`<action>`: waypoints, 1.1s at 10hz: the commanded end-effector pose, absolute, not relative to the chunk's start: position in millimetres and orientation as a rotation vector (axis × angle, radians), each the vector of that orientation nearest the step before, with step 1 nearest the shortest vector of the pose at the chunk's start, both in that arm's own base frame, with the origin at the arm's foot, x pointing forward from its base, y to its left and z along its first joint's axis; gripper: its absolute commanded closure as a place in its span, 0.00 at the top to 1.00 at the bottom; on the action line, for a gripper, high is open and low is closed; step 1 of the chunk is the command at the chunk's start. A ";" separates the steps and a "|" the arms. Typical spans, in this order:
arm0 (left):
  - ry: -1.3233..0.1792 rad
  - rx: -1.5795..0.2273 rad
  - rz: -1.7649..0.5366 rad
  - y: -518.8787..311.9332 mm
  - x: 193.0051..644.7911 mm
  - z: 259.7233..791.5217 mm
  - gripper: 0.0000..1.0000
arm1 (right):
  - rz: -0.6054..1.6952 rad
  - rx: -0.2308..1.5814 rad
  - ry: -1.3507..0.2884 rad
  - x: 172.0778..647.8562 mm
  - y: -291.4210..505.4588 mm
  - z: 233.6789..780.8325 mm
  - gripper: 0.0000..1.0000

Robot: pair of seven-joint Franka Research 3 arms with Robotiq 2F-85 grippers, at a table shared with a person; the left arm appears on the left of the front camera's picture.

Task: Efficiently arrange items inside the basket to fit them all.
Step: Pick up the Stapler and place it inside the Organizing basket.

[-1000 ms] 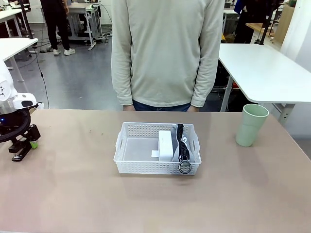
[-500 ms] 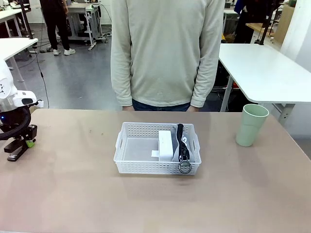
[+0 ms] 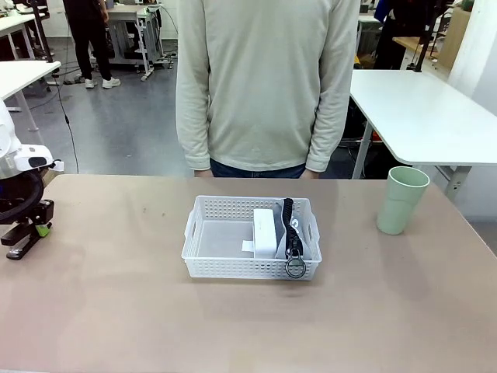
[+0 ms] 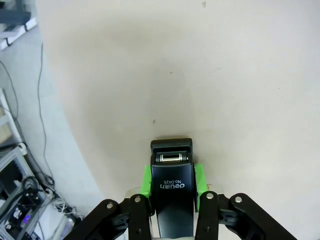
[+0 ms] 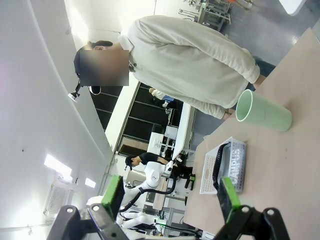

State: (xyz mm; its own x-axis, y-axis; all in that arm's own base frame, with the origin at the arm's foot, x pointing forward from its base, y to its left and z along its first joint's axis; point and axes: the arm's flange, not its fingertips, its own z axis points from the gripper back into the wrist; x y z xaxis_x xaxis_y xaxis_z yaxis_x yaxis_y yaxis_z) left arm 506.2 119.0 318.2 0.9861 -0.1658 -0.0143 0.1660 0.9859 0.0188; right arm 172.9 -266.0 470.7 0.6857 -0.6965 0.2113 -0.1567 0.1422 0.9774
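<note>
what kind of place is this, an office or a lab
Most likely a robotics lab or workshop: a white robot arm reaches over the table, plain white worktables stand around it, and cables trail over the grey floor.

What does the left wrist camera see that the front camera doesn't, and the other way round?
Left wrist camera: the lettering on the black stapler and green pads squeezing its sides. Front camera: the white basket holding the white device and pouch, the green cup, and a person. Both: the left gripper holding the stapler near the table's edge.
</note>
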 end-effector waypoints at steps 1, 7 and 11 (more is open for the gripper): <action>-0.030 0.011 -0.187 119.2 489.5 335.4 0.00 | -0.432 1.406 -0.797 174.6 -266.5 472.1 1.00; -0.262 -0.023 -0.428 71.3 459.3 528.2 0.00 | -0.432 1.406 -0.797 174.6 -266.5 472.1 1.00; -0.266 -0.074 -0.486 54.2 452.9 553.3 0.00 | -0.432 1.406 -0.797 174.6 -266.5 472.1 1.00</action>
State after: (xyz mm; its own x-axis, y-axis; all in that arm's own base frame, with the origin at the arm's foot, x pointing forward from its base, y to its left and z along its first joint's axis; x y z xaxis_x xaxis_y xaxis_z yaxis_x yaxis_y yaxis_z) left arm 465.1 66.4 535.6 0.8546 -0.4760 0.2073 0.4997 0.8626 -0.0791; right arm 173.4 -265.7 470.7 0.6868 -0.6955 0.2112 -0.1558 0.1429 0.9774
